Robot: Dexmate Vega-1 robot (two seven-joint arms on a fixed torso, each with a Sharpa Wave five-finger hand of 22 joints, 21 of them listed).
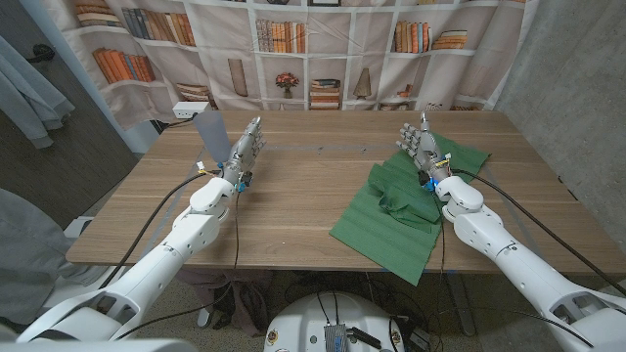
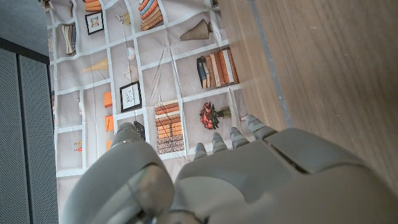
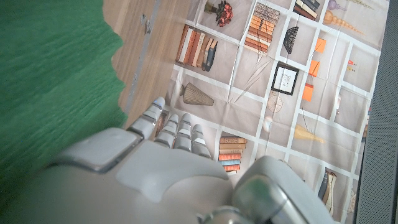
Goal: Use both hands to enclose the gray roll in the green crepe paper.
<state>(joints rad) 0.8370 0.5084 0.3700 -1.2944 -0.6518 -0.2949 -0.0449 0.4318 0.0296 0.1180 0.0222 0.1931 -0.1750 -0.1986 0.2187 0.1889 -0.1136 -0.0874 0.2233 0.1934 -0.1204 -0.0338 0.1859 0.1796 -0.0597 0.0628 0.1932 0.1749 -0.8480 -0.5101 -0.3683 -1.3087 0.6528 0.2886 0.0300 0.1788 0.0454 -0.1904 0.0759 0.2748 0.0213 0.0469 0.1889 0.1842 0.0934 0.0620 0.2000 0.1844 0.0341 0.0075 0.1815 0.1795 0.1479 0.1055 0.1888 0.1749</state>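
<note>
The gray roll cannot be made out; a lump [image 1: 399,207] is seen in the green paper [image 1: 401,215], and what is under it cannot be told. The paper is spread on the right side of the table [image 1: 293,196], rumpled in the middle. The right hand [image 1: 421,147] is held up over the paper's far part, fingers apart, with nothing in it. The left hand [image 1: 245,152] is held up well apart on the left, fingers spread, nothing held.
</note>
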